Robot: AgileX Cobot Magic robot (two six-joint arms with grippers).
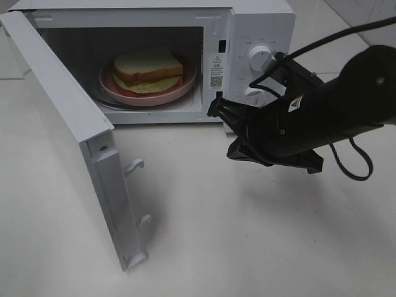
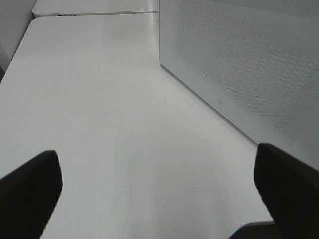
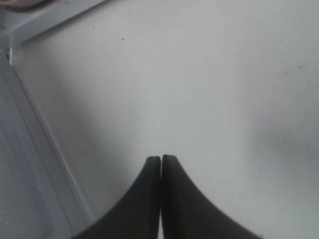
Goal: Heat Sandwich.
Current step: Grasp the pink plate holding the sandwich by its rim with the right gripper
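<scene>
Right wrist: R claw (image 3: 161,158) shut beside door (image 3: 25,174) edge, bare tbl (image 3: 224,74) ahead

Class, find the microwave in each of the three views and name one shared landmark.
Exterior high: microwave at the back, door open.
Left wrist: its perforated white panel, beyond the left gripper.
Right wrist: its door frame, beside the right gripper.
Shared landmark: the white table.

The right arm (image 1: 352,86) is extending in from the right side and angling downward, with the right gripper (image 3: 160,169) pressing its two dark fingertips together so that they are touching. The left gripper (image 2: 158,186) is holding its fingers (image 2: 30,191) spread wide apart.
</scene>
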